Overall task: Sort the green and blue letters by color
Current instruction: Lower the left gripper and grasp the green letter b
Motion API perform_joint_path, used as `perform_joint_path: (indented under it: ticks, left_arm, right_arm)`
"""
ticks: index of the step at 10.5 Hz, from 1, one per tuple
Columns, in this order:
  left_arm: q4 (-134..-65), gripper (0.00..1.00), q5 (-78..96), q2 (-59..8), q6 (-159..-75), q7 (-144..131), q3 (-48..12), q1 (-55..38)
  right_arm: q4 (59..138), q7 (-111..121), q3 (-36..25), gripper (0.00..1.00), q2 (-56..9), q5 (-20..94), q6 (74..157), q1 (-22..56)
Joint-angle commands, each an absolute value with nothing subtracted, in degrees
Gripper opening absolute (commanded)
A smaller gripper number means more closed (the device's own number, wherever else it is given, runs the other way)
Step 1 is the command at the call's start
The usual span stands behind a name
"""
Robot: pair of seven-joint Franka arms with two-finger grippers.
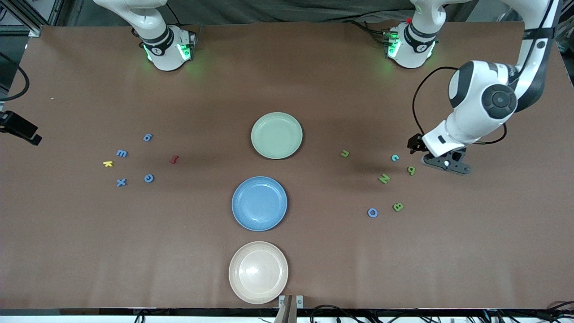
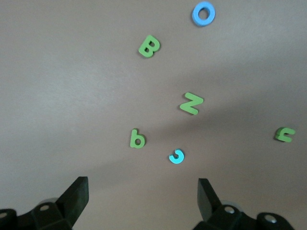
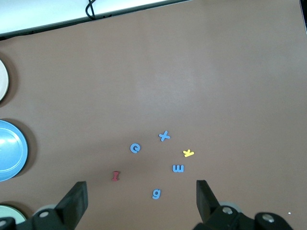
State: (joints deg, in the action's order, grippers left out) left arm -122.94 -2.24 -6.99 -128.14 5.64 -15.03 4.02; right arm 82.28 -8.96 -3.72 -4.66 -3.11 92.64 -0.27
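Green letters u (image 1: 345,154), b (image 1: 410,170), N (image 1: 384,178) and B (image 1: 397,207) lie with a cyan c (image 1: 394,157) and a blue O (image 1: 372,212) toward the left arm's end. My left gripper (image 1: 431,156) hangs open and empty well above the table beside the c (image 2: 176,156) and b (image 2: 137,139). Blue letters g (image 1: 147,137), m (image 1: 121,153), x (image 1: 121,182) and e (image 1: 148,178) lie toward the right arm's end. My right gripper (image 3: 141,199) is open and empty, high over the g (image 3: 156,193), and at the left edge of the front view.
A green plate (image 1: 276,135), a blue plate (image 1: 259,203) and a cream plate (image 1: 258,272) stand in a row mid-table, all empty. A yellow k (image 1: 107,163) and a dark red I (image 1: 174,159) lie among the blue letters.
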Motion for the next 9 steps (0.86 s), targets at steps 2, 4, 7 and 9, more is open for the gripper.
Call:
perform_joint_path:
  ticks: [2, 4, 7, 9]
  left_arm:
    - [-125.77, 1.00, -3.43, -12.29, -135.60, 11.41, -15.03, 4.75]
    - [-125.68, 1.00, -3.43, -15.89, -138.67, 13.52, -14.68, 5.01]
    - [-125.33, 1.00, -3.51, -19.59, -141.24, 17.66, -13.80, 6.59]
    - [-125.16, 1.00, -4.56, -21.00, -142.46, 17.67, -13.27, 6.42]
  right_arm:
    - [81.83, -8.35, -3.60, 1.00, -4.48, -1.94, 92.11, -0.44]
    - [81.74, -8.18, -3.43, 1.00, -4.40, -1.76, 92.02, -0.09]
    - [81.74, -2.74, -3.08, 1.00, -4.39, -0.45, 91.32, 0.53]
    - [81.74, -2.55, -3.16, 1.00, -4.39, 3.07, 90.53, 0.44]
